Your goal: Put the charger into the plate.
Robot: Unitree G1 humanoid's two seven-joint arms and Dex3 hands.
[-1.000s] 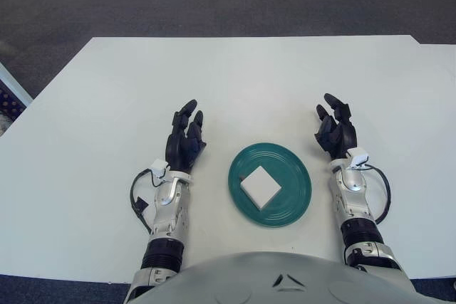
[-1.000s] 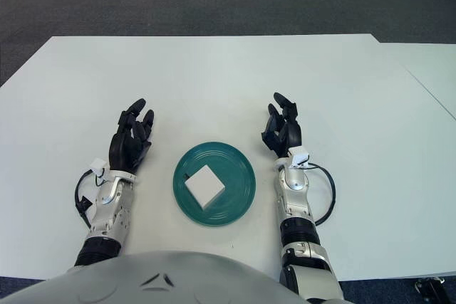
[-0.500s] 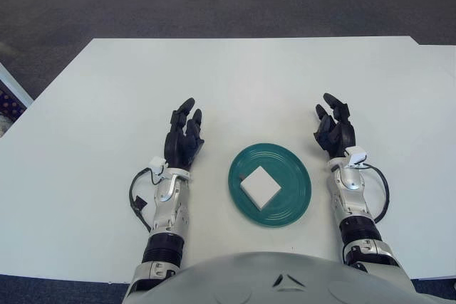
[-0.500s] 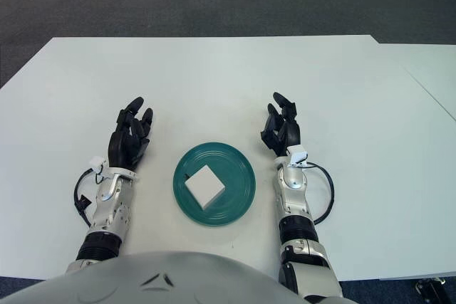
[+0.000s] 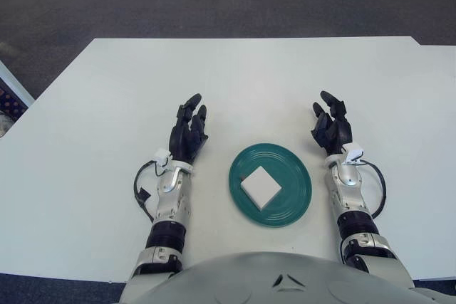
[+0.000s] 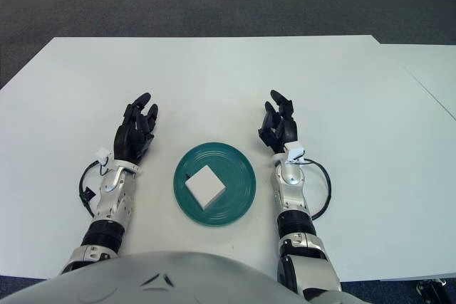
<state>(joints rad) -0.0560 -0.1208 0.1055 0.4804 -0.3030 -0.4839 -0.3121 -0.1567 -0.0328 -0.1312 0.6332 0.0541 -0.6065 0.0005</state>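
On the white desk point(image 5: 92, 140), going from left to right, the left hand point(image 5: 188, 135) shows left of the green plate point(image 5: 292, 190), palm turned toward it, its dark fingers spread and relaxed around nothing. At the middle, the charger point(image 5: 260, 186) lies inside the plate on its flat centre, well apart from both hands and roughly between them, nearer the robot's body than either set of fingertips. On the right, the right hand point(image 5: 330, 127) shows beside the plate's far right edge, fingers likewise loose and empty. Compared with a second ago, both hands have shifted slightly forward and the forearms have drawn a little closer to the plate; charger and plate have not moved. That charger is a small white square block, sitting turned corner-on like a diamond.
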